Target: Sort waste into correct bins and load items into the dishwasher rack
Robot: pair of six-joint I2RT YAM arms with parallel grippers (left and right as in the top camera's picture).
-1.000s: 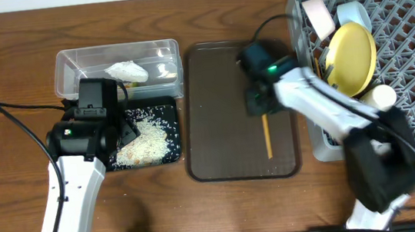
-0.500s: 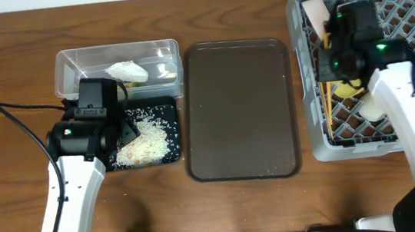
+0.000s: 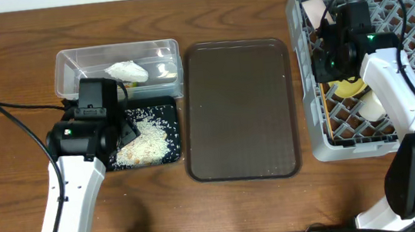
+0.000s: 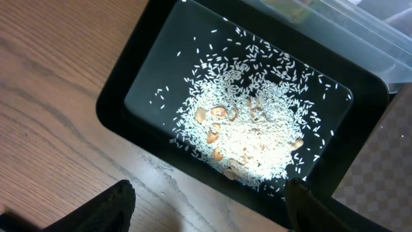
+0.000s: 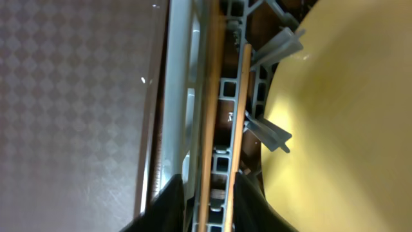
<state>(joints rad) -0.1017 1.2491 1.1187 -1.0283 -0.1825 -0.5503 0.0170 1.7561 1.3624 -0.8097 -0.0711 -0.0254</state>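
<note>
My right gripper (image 3: 333, 56) (image 5: 210, 209) is low inside the grey dishwasher rack (image 3: 412, 2) at its left wall. Its fingers are slightly open and straddle two wooden chopsticks (image 5: 219, 116) lying along the rack floor (image 3: 330, 118). The yellow plate (image 5: 347, 116) (image 3: 351, 85) stands right beside it, with a white cup (image 3: 373, 106) nearby. My left gripper (image 4: 212, 212) is open and empty high above the edge of the black tray-bin (image 4: 116, 109), which holds rice grains (image 4: 251, 142) (image 3: 144, 142). The clear tub (image 3: 71, 68) holds a white tissue (image 3: 126, 72).
The brown serving tray (image 3: 239, 109) lies between the bins and the rack; its edge shows in the right wrist view (image 5: 77, 96). A pale bowl (image 3: 314, 8) stands at the rack's back left corner. Tan bits are mixed in the rice.
My right gripper carried a chopstick from the brown tray into the rack, then shifted slightly toward the rack's back left. The left arm has not moved.
</note>
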